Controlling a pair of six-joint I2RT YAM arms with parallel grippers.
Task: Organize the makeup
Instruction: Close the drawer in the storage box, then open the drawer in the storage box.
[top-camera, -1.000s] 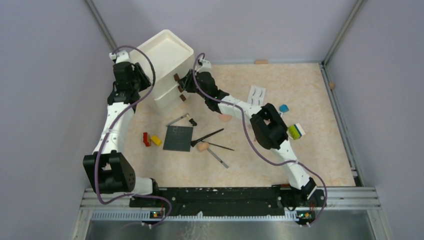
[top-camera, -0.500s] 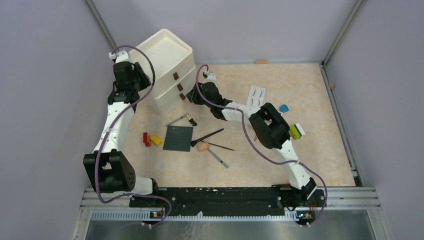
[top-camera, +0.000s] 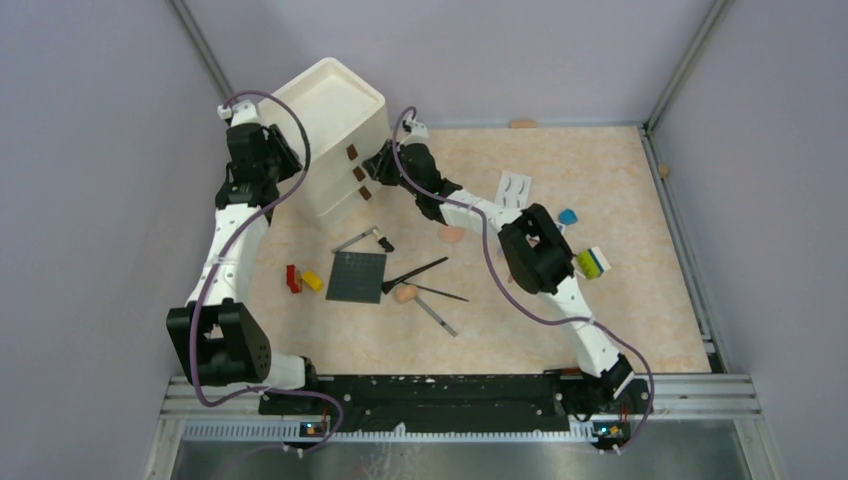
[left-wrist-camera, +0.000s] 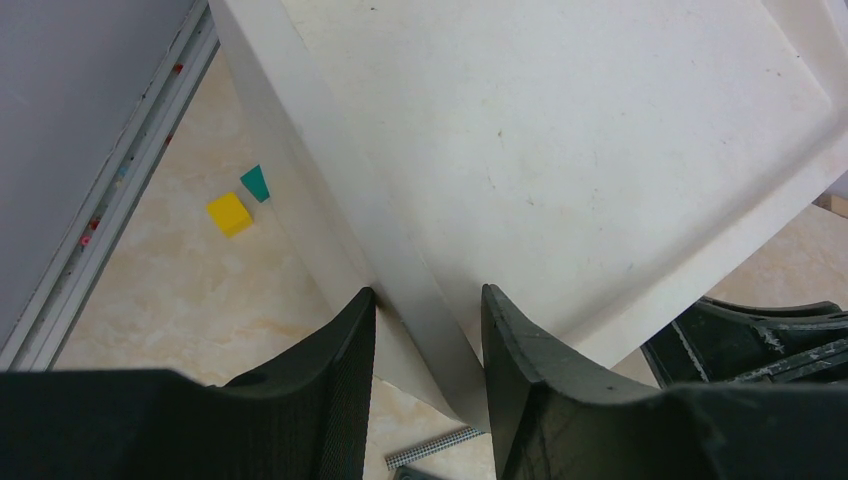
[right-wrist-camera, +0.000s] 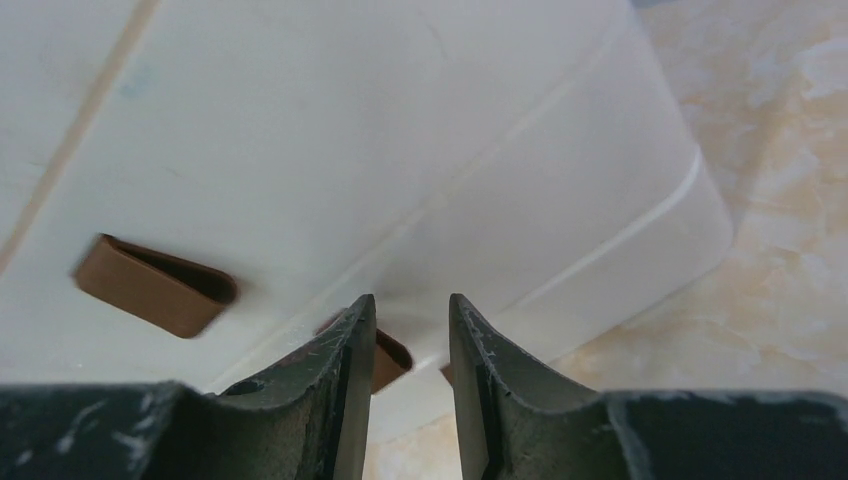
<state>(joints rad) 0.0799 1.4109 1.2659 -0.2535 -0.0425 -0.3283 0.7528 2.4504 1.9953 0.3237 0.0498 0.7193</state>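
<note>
Beige marbled table (top-camera: 630, 320), metal rail (top-camera: 460, 428) along its near edge, pale lilac walls (top-camera: 90, 150) on three sides. Left arm (top-camera: 228, 250) rises from the near left corner and runs up the left edge to the white drawer unit (top-camera: 330, 100) in the far left corner. Left gripper (left-wrist-camera: 427, 300): jaws part spread, straddling a corner of the unit's top rim, one finger down the side wall, the other over the tray top, both seemingly pressed on it. Right arm (top-camera: 575, 315) rises from the near right corner, elbows mid-table, stretches toward the unit's front. Right gripper (right-wrist-camera: 410, 305): jaws close together, narrow gap, a brown handle (right-wrist-camera: 392, 360) partly showing between them; cannot tell if they pinch it. Makeup lies loose mid-table. Nearest, a silver pencil (top-camera: 437, 316); just beyond, a thin dark pencil (top-camera: 442, 293) and a round peach puff (top-camera: 405, 293), then a dark brush (top-camera: 415, 272). Dark studded plate (top-camera: 356, 276) just left of these; yellow brick (top-camera: 313, 281) and red brick (top-camera: 293, 279) beside it toward the left edge. Farther, a silver-and-black tool (top-camera: 362, 238) between plate and unit, a second peach piece (top-camera: 451, 234) beside the right forearm. Right of the elbow, a white and yellow-green block (top-camera: 592, 262) and a small blue piece (top-camera: 567, 216). White eyelash card (top-camera: 515, 188) beyond, toward the far edge; a peach item (top-camera: 522, 124) at the far edge itself. Left wrist view: yellow cube (left-wrist-camera: 230, 213) and teal piece (left-wrist-camera: 256, 182) on the surface between unit and left wall.
</note>
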